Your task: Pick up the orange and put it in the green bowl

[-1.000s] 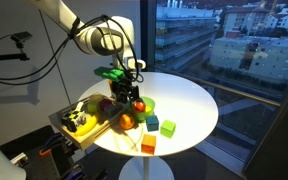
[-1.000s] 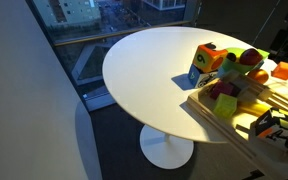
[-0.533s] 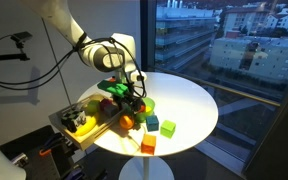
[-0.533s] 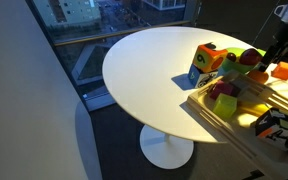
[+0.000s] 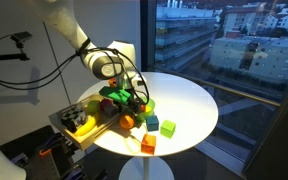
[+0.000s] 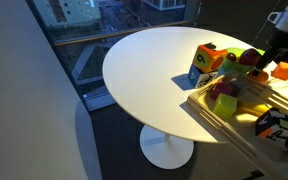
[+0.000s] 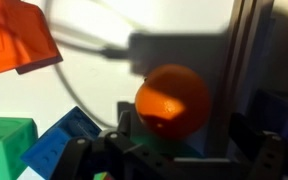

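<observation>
Orange point(image 7: 172, 100) on white table point(image 5: 189, 100), near edge bordering wooden tray point(image 5: 96, 135), green bowl point(image 5: 148, 104) close by. Gripper point(image 7: 174, 152) spread wide, straddling fruit, apparently not touching. Judged light, firm, smooth, roll-prone; pinch across widest middle.

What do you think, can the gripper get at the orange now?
Probably yes. In the wrist view the orange sits right ahead of the open gripper, nothing between them; the orange cube and blue cube lie off to one side.
</observation>
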Robot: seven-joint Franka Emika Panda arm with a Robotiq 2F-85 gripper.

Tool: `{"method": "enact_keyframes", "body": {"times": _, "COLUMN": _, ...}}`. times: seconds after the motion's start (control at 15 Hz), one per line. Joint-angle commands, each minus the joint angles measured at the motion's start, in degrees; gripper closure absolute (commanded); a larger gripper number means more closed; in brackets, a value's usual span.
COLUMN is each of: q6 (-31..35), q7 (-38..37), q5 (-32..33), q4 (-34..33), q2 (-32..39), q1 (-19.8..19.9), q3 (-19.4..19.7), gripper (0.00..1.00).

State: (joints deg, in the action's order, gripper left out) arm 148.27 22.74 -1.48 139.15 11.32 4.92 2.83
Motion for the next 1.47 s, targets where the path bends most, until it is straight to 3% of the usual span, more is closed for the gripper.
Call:
{"method": "enact_keyframes", "body": {"times": 0.0, "q6": 2.2, "q7": 3.4, "q5": -1.5, "q4": 0.2, "q2": 0.5, "q1": 1.8, "q3": -1.4, "gripper": 0.00}}
{"method": "enact_keyframes", "body": {"times": 0.33, "q6": 2.9, "q7": 4.2, "q5": -1.3, "q4": -0.1, "q2": 1.8, "q1": 2.7, "q3": -1.8, "gripper": 0.00}}
{"method": "enact_keyframes", "body": {"times": 0.4, "q6": 2.9, "q7": 4.2, "q5": -1.2, "q4": -0.2, "q2": 2.0, "q1": 2.8, "q3": -1.9, "gripper": 0.25}}
{"method": "enact_keyframes", "body": {"times": 0.47, "q6": 2.9, "q7": 4.2, "q5": -1.1, "q4": -0.3, "q2": 2.3, "q1": 2.9, "q3": -1.9, "gripper": 0.27}}
{"method": "enact_keyframes", "body": {"times": 0.67, "q6": 2.7, "q7": 3.7, "q5": -0.8, "q4": -0.6, "q2": 2.6, "q1": 2.9, "q3": -1.9, "gripper": 0.48}}
{"method": "enact_keyframes", "body": {"times": 1.4, "q6": -8.4, "q7": 1.0, "q5": 0.2, "q4": 0.0, "q2": -4.4, "q1": 1.8, "q3": -0.9, "gripper": 0.48}}
